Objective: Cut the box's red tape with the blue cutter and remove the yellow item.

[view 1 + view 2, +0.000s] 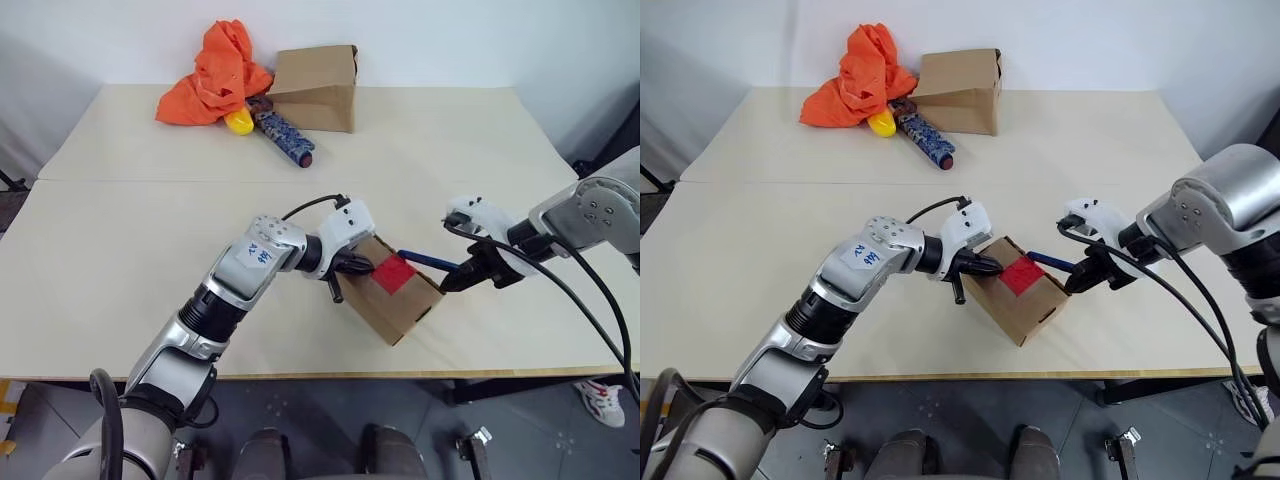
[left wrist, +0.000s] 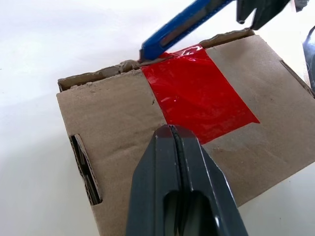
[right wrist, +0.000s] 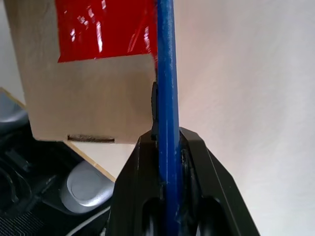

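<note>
Two arms share the job near the front edge of the tabletop: the left gripper, its fingers pressed shut with nothing between them, bears down on the box beside the red tape, probably to stop it sliding. The right gripper has its fingers clamped on the blue cutter, whose tip meets the tape's far edge at the flap seam. The box looks sealed, and the yellow item is at the back of the table.
</note>
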`<act>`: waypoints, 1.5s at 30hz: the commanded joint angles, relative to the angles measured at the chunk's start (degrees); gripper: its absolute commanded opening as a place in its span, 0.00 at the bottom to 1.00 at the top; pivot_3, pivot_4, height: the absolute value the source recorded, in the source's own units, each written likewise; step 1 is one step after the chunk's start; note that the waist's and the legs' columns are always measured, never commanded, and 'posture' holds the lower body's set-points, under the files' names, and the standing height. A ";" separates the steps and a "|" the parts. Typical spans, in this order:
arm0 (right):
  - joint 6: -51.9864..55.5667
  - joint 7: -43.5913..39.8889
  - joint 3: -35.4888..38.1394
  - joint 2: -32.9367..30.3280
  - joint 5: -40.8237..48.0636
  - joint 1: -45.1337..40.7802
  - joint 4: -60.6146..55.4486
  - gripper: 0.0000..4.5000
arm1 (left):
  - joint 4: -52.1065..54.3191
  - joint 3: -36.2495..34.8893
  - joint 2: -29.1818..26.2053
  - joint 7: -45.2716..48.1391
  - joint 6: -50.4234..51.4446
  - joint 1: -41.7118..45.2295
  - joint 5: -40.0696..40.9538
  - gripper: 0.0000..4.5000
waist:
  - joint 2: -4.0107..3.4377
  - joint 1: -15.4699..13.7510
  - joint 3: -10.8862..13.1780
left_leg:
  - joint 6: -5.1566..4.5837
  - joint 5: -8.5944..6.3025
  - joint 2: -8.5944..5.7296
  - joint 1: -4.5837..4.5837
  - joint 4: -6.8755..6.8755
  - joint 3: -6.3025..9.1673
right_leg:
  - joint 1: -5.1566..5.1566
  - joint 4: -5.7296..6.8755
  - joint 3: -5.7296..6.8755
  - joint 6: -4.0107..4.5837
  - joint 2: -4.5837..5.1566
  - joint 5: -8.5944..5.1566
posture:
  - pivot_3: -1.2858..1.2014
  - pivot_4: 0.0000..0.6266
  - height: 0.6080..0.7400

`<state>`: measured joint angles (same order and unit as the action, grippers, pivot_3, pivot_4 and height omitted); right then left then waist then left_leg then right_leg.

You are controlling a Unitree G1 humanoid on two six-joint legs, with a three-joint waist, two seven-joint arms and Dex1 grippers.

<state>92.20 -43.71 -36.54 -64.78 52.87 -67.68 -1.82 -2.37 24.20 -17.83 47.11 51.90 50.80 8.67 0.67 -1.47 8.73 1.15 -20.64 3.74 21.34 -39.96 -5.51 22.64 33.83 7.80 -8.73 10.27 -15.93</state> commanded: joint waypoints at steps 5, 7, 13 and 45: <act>0.30 -3.62 -5.68 -2.44 -1.82 -1.64 -2.76 0.03 | -3.79 3.58 -0.46 -1.75 3.50 -3.07 -2.35 0.00 | -0.03 0.00 -0.02 | 0.00 0.00 0.00 -0.01 0.00 0.00 | 0.00 0.01 0.00 0.00 0.00 0.00 | 0.52 0.24 1.00; 0.30 -4.50 -6.70 -2.02 -2.38 -2.49 -2.43 0.03 | -3.70 3.54 -0.31 -1.87 3.53 -3.14 -2.33 0.00 | -0.03 -0.02 -0.02 | 0.00 0.00 0.00 0.00 0.00 0.01 | 0.00 0.00 0.00 0.00 0.00 0.00 | 0.52 0.24 1.00; 0.30 -8.96 -11.80 -2.60 -5.06 -5.30 -3.99 0.03 | -2.93 3.41 -0.41 -2.09 3.95 -3.64 -2.20 0.00 | -0.03 -0.06 -0.02 | 0.00 -0.01 0.00 0.00 0.00 0.01 | 0.00 -0.01 0.00 0.00 0.00 0.00 | 0.52 0.24 1.00; 0.30 -15.00 -13.07 -1.51 -11.42 -4.71 -2.36 0.03 | -2.72 3.18 -0.49 -2.48 4.11 -3.86 -1.94 0.00 | -0.17 0.07 -0.05 | 0.02 -0.06 -0.01 0.00 -0.03 -0.03 | 0.00 -0.02 0.00 0.00 0.00 0.00 | 0.52 0.24 1.00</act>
<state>92.38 -58.52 -51.38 -66.92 41.64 -71.02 -4.45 -0.66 23.91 -17.70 45.80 52.39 49.69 8.70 0.50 -1.39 8.69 1.17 -20.71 3.73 21.34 -40.00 -5.55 22.64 33.81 7.79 -8.73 10.27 -15.93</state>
